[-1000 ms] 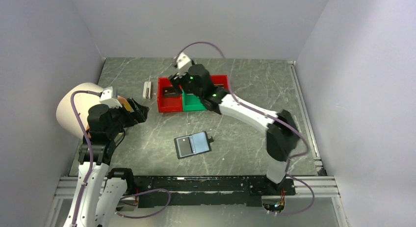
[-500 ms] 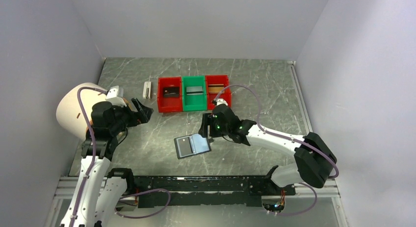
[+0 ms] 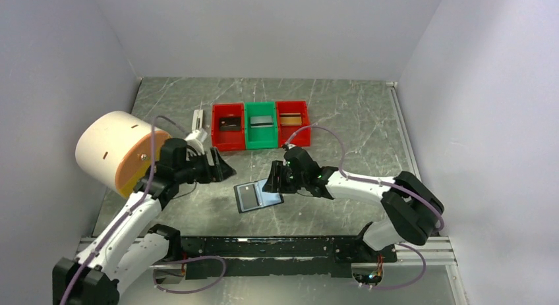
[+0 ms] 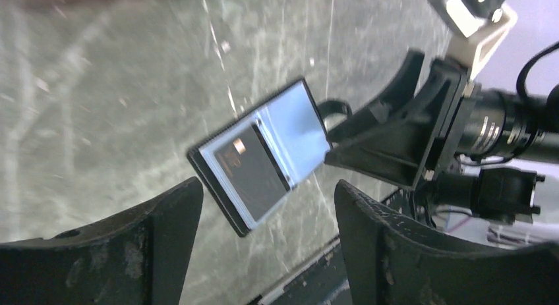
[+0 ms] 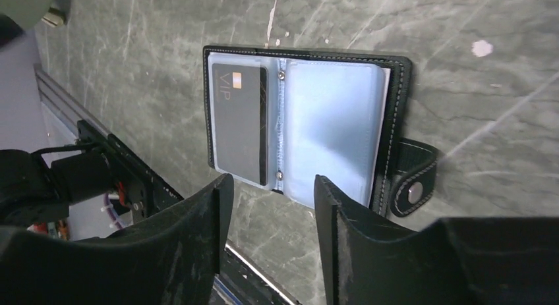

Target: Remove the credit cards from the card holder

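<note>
The black card holder (image 3: 258, 196) lies open on the table, snap tab to the right. It also shows in the left wrist view (image 4: 296, 130) and the right wrist view (image 5: 329, 120). A dark credit card (image 5: 240, 124) marked VIP sits in its left pocket (image 4: 254, 173); the right pocket is glossy and bluish. My right gripper (image 3: 271, 183) is open, low over the holder's right edge (image 5: 273, 183). My left gripper (image 3: 224, 170) is open and empty, just left of the holder (image 4: 267, 193). A dark card (image 3: 229, 125), a grey card (image 3: 262, 121) and a tan card (image 3: 290, 120) lie in the bins.
A red bin (image 3: 217, 137), a green bin (image 3: 260, 141) and a second red bin (image 3: 304, 110) stand in a row at the back. A small white clip-like block (image 3: 197, 120) lies left of them. A large cream cylinder (image 3: 109, 147) stands at the left. A metal rail (image 3: 264, 246) runs along the near edge.
My right gripper came from the red bin at the back down to the card holder. My left arm swung right and forward, close to the holder's left side. The holder has not moved.
</note>
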Robot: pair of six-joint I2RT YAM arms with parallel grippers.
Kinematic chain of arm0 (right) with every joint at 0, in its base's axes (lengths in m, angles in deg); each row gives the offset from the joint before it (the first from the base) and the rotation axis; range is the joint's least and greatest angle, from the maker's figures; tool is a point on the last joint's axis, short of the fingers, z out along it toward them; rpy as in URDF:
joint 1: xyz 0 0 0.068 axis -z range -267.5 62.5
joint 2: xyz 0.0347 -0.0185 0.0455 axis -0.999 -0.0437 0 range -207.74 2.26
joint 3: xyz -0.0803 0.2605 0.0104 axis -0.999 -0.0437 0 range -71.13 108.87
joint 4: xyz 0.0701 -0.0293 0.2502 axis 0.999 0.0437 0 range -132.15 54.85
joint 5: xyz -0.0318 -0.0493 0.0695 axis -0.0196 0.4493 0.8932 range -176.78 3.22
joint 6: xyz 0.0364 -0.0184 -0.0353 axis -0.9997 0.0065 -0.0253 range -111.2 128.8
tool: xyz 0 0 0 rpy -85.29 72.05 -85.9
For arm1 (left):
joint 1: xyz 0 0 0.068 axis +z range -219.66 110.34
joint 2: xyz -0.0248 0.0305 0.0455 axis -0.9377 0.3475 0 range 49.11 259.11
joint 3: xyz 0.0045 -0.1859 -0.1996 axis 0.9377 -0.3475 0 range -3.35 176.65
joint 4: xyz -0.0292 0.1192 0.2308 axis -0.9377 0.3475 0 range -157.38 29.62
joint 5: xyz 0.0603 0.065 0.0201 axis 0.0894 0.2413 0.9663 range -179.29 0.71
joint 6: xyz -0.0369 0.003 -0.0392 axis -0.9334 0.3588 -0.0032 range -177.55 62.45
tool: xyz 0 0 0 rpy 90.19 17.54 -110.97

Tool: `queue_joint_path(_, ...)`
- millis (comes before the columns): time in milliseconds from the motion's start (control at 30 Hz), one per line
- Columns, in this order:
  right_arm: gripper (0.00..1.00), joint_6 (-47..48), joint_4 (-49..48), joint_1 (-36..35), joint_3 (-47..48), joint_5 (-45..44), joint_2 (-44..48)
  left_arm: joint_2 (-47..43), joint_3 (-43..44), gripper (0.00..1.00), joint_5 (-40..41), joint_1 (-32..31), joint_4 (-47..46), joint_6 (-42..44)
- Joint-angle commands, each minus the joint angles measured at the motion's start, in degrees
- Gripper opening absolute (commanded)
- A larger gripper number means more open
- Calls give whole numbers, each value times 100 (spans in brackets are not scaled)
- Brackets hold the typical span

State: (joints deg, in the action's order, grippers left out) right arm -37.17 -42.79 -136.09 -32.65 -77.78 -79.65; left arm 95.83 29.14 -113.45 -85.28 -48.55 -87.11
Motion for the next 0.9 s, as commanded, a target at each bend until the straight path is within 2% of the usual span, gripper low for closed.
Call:
queue_joint_path(0, 49, -67, -468, 11, 116, 631, -384, 304, -305, 75, 415, -725, -435, -733)
queue_joint_path(167, 45, -323, -1058, 4, -34, 1113, -639, 446, -676, 68, 295, -1009, -1015, -1161)
queue_joint_path(400, 38, -545, -1346, 7, -20, 1346, -1109, 1242, -790, 57, 229, -1174, -1328, -1430)
queue_joint_path(633, 33, -738, -1780, 8, -33, 1631, -1484, 1745, -785, 52, 115, -1335, -1556, -1489)
queue_joint_path(867, 31, -773, -1677, 8, -59, 1395, -1583, 2156, -644, 49, 344, -1528, -1317, -1348)
